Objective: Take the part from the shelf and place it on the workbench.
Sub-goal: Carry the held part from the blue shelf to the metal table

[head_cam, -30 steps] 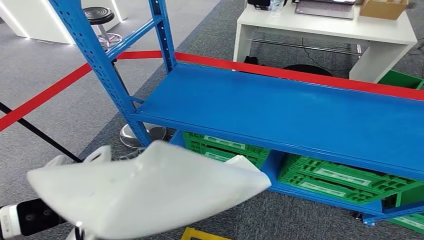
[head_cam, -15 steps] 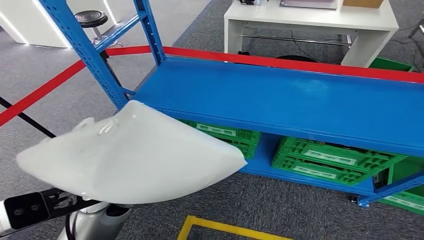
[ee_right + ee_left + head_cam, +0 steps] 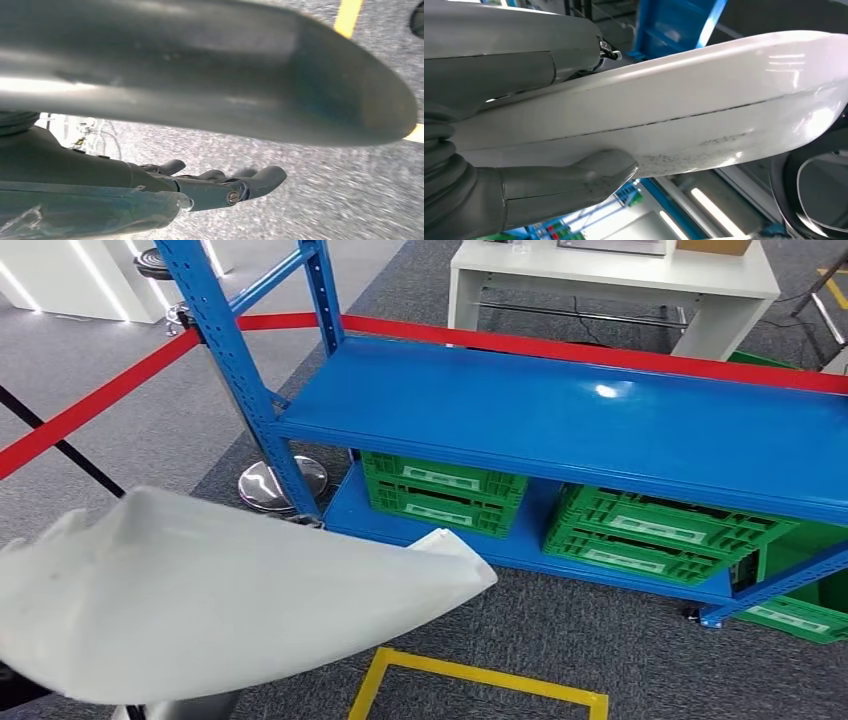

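Grey carpet is lying under your blue shelf (image 3: pixel 560 425), with green crates (image 3: pixel 445 492) sitting stacked on its lower level. Your left hand (image 3: pixel 519 125) is gripping the white part (image 3: pixel 220 600) clear of the shelf. Your right hand (image 3: pixel 220 185) is hanging with fingers apart, holding nothing.

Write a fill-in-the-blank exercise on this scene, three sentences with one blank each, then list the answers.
1. The left hand grips a large ____ part.
2. Under the blue shelf sit crates coloured ____.
3. The line marked on the grey floor is ____.

Missing words: white; green; yellow
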